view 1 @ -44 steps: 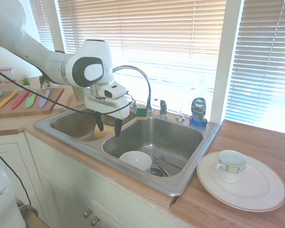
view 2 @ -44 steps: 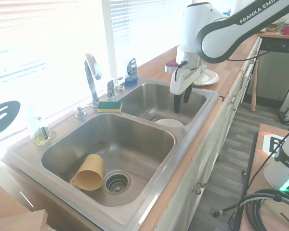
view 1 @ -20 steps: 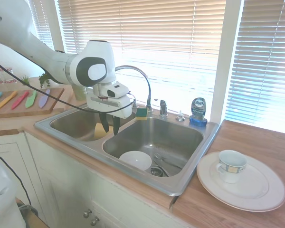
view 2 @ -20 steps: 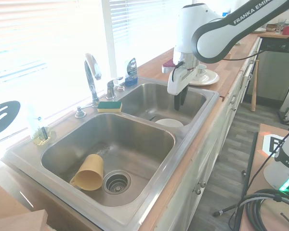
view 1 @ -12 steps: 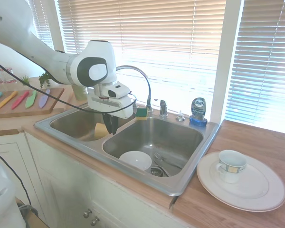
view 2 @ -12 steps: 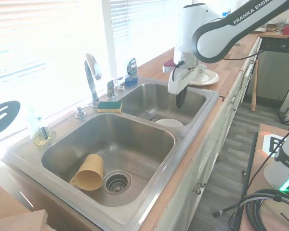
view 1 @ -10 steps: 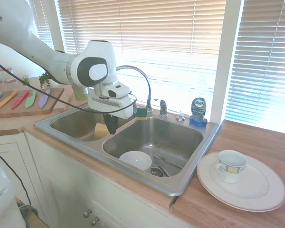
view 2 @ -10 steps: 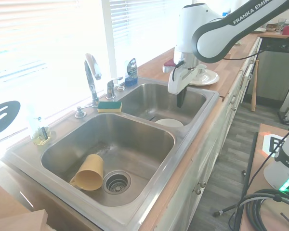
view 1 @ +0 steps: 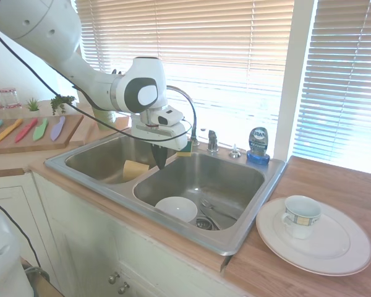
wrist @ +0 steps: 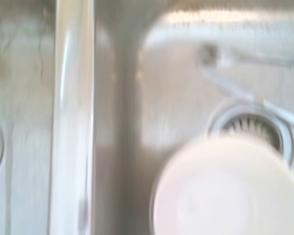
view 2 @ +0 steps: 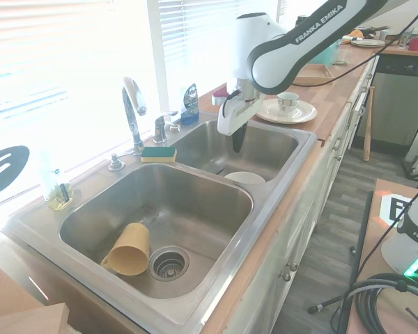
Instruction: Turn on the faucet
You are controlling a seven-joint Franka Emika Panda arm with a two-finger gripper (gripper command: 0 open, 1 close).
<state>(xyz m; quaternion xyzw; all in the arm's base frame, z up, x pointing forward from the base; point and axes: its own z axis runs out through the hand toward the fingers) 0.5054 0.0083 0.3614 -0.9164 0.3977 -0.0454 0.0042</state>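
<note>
Faucet lever handle, small and chrome, is standing on the back ledge of the sink, beyond the jaws and off to the side nearest the blue dish-soap bottle, well apart from them. The gripper is hanging with its jaws pressed together, holding nothing, tips pointing down over the divider between the two basins. Just behind the jaws, a green and yellow sponge is lying on the ledge, and the tall gooseneck spout is arching up close to the wrist. Below and in front of the jaws, a white bowl is sitting in the basin near the drain; the wrist view is showing it blurred. Farther off, a tan cup is lying on its side in the other basin.

Judging from this, several things could go wrong. The wrist is passing near the spout and could knock or swing it. The closed fingers could slide off the small, slick lever. They could also land on the little round knob or topple the soap bottle, both standing close to the lever.

Readable writing: "FRANKA EMIKA" on the arm. The bottle's label seems to be reading "Dawn", though it is too small to be sure.
</note>
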